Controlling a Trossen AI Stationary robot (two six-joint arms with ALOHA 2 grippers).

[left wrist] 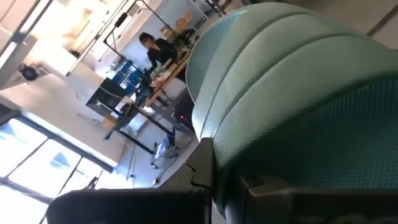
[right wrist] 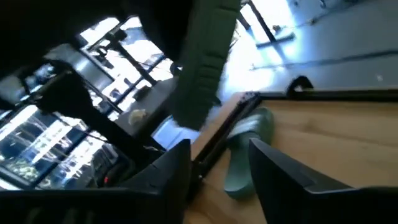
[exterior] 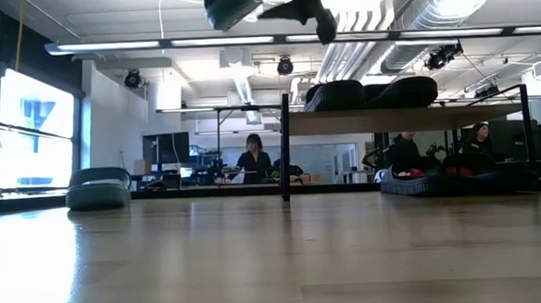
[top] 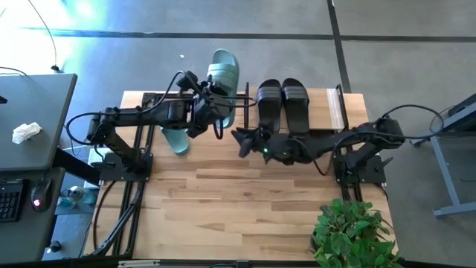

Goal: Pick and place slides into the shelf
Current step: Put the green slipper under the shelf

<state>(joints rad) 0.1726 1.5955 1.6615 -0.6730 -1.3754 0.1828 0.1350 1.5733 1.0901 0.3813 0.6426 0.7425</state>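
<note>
Sage-green rubber slide [top: 177, 140] flat on wooden counter [top: 245, 201] at left; its mate [top: 222, 72] lifted left of the wood-topped black-rod shelf [top: 331, 108], gripped by closed left fingers [top: 210, 95]. Black ribbed slide pair [top: 282, 104] on shelf board. Right fingers [top: 243, 140] parted, empty, beside.

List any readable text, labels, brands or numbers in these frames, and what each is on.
None readable.
Green slide held by the left gripper: no visible marking.
Black slides on the shelf: no legible brand.
Keyboard on the side desk: keys too small to read.
</note>
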